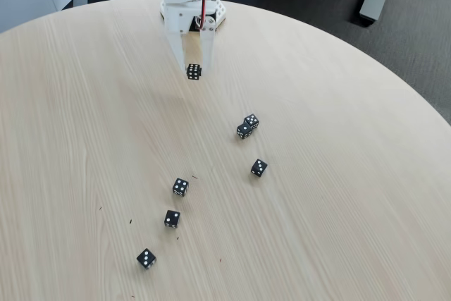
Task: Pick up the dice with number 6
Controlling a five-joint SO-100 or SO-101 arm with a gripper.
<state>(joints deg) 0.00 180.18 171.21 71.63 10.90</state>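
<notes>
In the fixed view, my white gripper [193, 67] hangs down at the far middle of the round wooden table [338, 195]. Its two fingers are shut on the dice with number 6 [194, 72], a small black cube with white pips, one face showing two rows of three. The die sits at the fingertips and seems slightly above the table, with a faint shadow below and to the left of it.
Several other black dice lie scattered nearer the camera: a touching pair [247, 126], one [258, 168] right of centre, and three [180, 187], [172, 218], [146, 259] in a diagonal line. Dark floor lies beyond the table's far edge.
</notes>
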